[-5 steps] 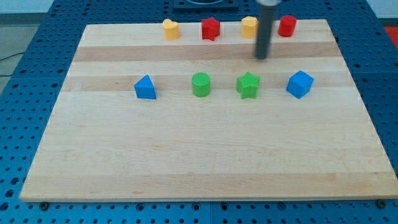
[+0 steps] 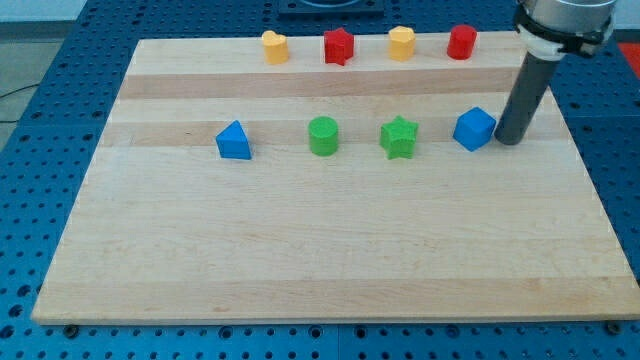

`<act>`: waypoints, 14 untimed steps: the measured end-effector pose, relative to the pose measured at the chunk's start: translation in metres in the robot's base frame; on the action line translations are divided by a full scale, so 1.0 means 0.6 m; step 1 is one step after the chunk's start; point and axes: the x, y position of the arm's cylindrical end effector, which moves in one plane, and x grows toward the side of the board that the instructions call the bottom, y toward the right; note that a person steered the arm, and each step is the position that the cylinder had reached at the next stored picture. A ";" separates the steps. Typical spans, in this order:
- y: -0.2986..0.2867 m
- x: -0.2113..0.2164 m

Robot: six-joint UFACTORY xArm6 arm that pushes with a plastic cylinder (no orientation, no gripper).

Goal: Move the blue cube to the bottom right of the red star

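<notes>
Just right of the blue cube (image 2: 475, 128), my tip (image 2: 509, 140).

You are looking at a straight dark grey rod; above it a wider grey collar; my tip (image 2: 510, 141) is ending blunt.

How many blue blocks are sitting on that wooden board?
2. A blue cube sits toward the view's right, just left of my tip. A blue wedge-like block sits toward the view's left, in the same middle row. None seems hidden.
</notes>
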 end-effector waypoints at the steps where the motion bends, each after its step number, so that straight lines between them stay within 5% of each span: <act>1: -0.083 -0.023; 2: -0.130 -0.065; 3: -0.040 -0.009; 4: -0.101 0.054; 8: -0.217 -0.078; 11: -0.300 -0.061; 14: -0.218 -0.095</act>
